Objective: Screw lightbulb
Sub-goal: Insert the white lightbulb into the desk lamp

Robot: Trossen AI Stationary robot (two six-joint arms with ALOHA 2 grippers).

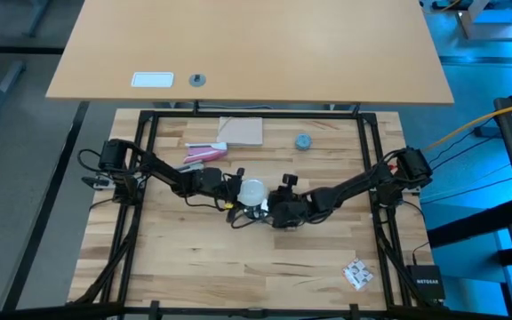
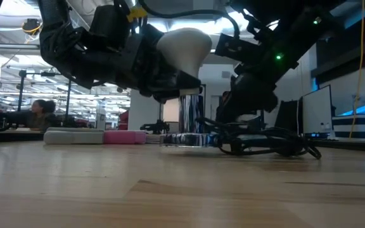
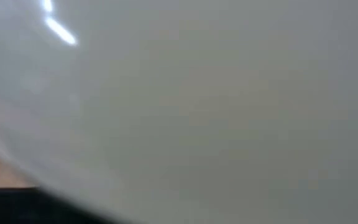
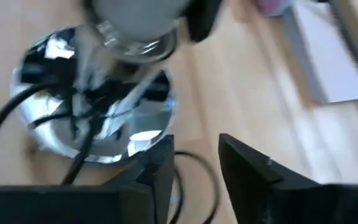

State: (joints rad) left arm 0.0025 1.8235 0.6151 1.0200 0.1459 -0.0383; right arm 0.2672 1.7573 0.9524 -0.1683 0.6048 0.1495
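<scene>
The white lightbulb (image 1: 252, 189) stands globe up at the table's middle. In the low view its globe (image 2: 184, 45) tapers down to a grey screw base (image 2: 189, 104) that sits in the silvery socket (image 2: 184, 139). The socket lies flat on the wood with a black cord (image 2: 271, 149). My left gripper (image 1: 236, 188) comes in from the left and is shut on the lightbulb, which fills the left wrist view (image 3: 216, 106). My right gripper (image 4: 196, 158) is open just beside the socket's disc (image 4: 98, 124), with nothing between its fingers. My left gripper holds the lightbulb by its white globe (image 2: 170, 50), reaching in nearly level from the table's left. The dark gripper body hides the fingertips, so the kind of hold does not show. The lightbulb stands nearly upright, its screw base down in the socket.
Pink and white oblong things (image 1: 204, 154) and a tan sheet (image 1: 242, 131) lie at the far side, with a blue-grey cap (image 1: 303, 141) to their right. A small crumpled packet (image 1: 356, 273) lies near right. Black frame rails (image 1: 140, 222) border the table.
</scene>
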